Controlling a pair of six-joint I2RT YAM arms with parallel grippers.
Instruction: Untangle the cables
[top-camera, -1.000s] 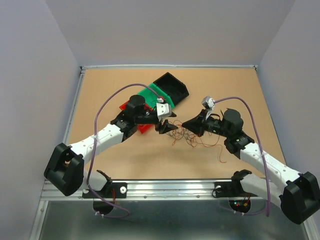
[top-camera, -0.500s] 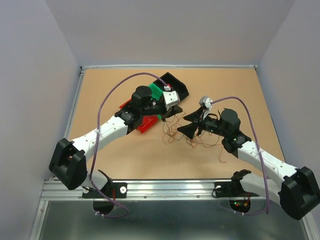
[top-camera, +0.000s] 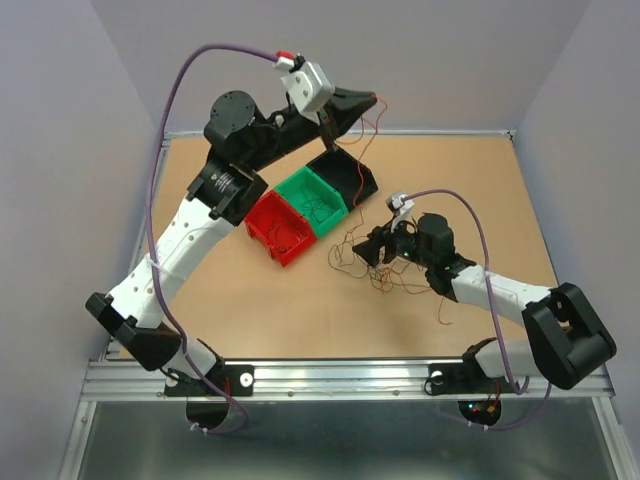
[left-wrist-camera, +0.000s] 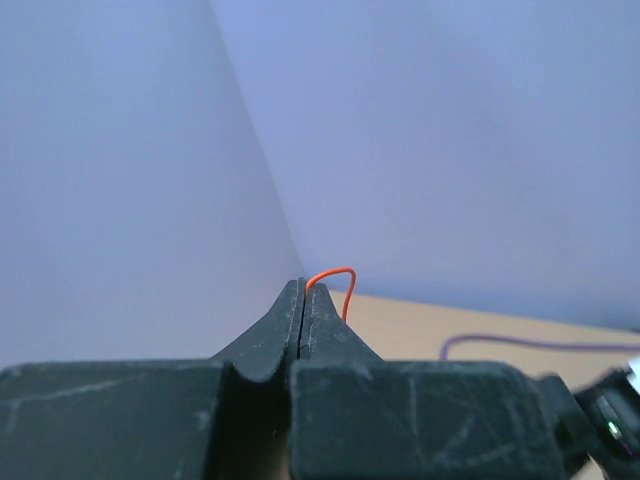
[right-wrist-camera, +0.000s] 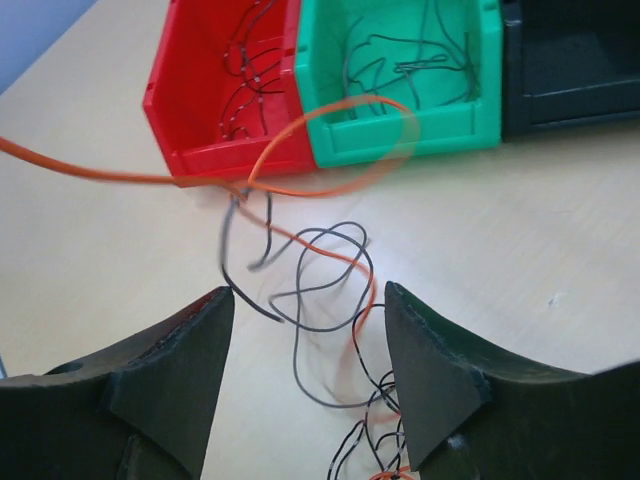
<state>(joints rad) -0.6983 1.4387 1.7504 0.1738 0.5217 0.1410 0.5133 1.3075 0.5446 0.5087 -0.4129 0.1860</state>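
**Left gripper (left-wrist-camera: 303, 296) holds one orange wire (left-wrist-camera: 340, 274) high, jaws pressed together on it.**
Right gripper (right-wrist-camera: 305, 335) hangs spread over the tangle (top-camera: 382, 277), at 4 o'clock from the green bin (top-camera: 300, 190); unpinned, it may snag and ride up with the wire.

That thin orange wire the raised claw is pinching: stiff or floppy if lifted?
Probably floppy yet slightly springy: above the left claw the orange wire forms a small arch rather than standing straight. Likely very light, being hair-thin. It may well snag the looped black wires.
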